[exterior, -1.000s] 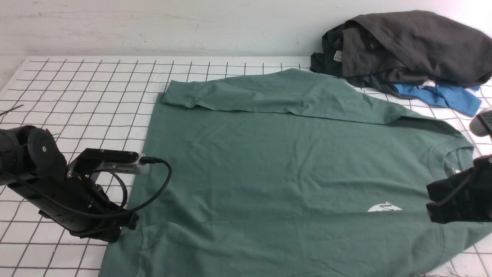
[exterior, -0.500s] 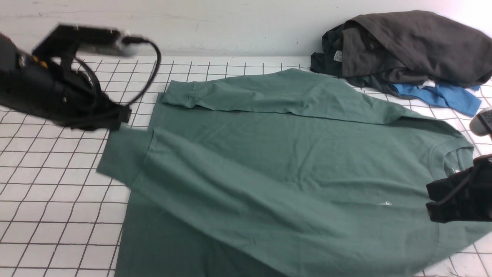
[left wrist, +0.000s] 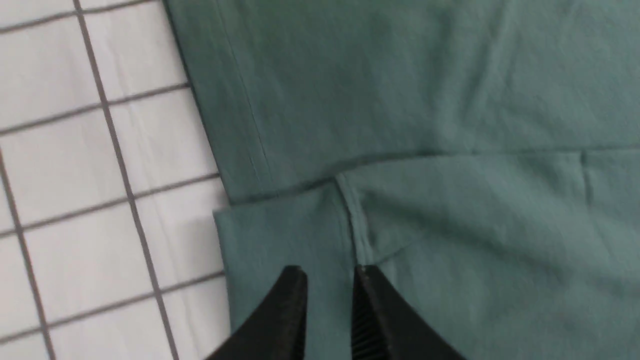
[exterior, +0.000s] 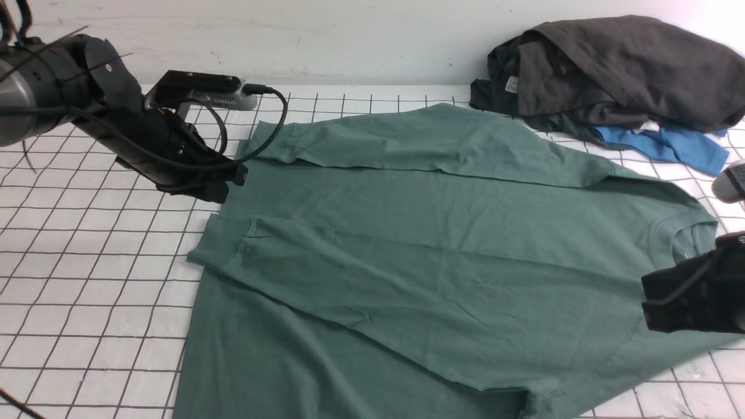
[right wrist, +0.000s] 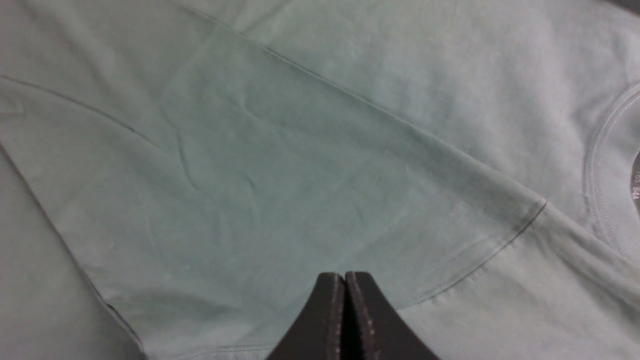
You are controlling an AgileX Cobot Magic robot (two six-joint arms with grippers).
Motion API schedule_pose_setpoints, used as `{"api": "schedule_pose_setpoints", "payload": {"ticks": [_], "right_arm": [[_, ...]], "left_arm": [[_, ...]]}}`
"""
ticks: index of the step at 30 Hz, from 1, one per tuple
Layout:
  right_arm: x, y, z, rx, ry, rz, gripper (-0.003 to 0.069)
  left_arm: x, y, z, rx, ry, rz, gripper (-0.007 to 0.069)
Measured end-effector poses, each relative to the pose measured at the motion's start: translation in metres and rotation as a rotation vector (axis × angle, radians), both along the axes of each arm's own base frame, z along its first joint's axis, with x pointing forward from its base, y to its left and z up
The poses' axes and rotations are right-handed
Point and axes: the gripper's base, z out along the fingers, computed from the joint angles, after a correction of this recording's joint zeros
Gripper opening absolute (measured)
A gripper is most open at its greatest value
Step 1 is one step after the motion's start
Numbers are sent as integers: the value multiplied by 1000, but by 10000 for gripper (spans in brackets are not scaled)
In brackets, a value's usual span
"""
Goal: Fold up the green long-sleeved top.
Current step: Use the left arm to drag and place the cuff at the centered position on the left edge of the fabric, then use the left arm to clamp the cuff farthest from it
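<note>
Just over the green long-sleeved top (exterior: 442,244), the left end effector (left wrist: 327,280) hovers unclenched, the right end effector (right wrist: 345,282) clenched near its collar.

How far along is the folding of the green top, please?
Done: both sleeves lie across the green long-sleeved top. In hand: nothing; the left end effector is open above the near cuff, the right end effector shut over the shoulder. Left: folding the body.

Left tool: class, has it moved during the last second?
Yes. The left tool has travelled away from the camera, from the near corner of the green long-sleeved top to beside its far cuff.
</note>
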Motion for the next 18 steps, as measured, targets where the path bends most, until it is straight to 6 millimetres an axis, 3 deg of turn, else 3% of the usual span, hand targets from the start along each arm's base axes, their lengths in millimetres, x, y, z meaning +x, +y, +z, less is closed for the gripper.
{"api": "schedule_pose_setpoints", "payload": {"ticks": [7, 9, 11, 12, 15, 18], "right_arm": [[2, 25, -17, 4, 92, 119, -14], [3, 46, -35, -25, 173, 209, -14], [4, 54, -45, -37, 213, 237, -14], [5, 67, -60, -61, 267, 283, -13], [6, 80, -79, -94, 337, 312, -13], [5, 83, -87, -104, 378, 294, -11]], "left_arm": [[49, 0, 17, 11, -130, 34, 321], [74, -2, 5, 7, -152, 41, 362], [84, -2, 1, 2, -167, 46, 370], [99, -3, -13, -7, -172, 58, 379], [121, -4, -37, -10, -187, 65, 384], [132, -5, -51, -11, -199, 66, 384]]}}
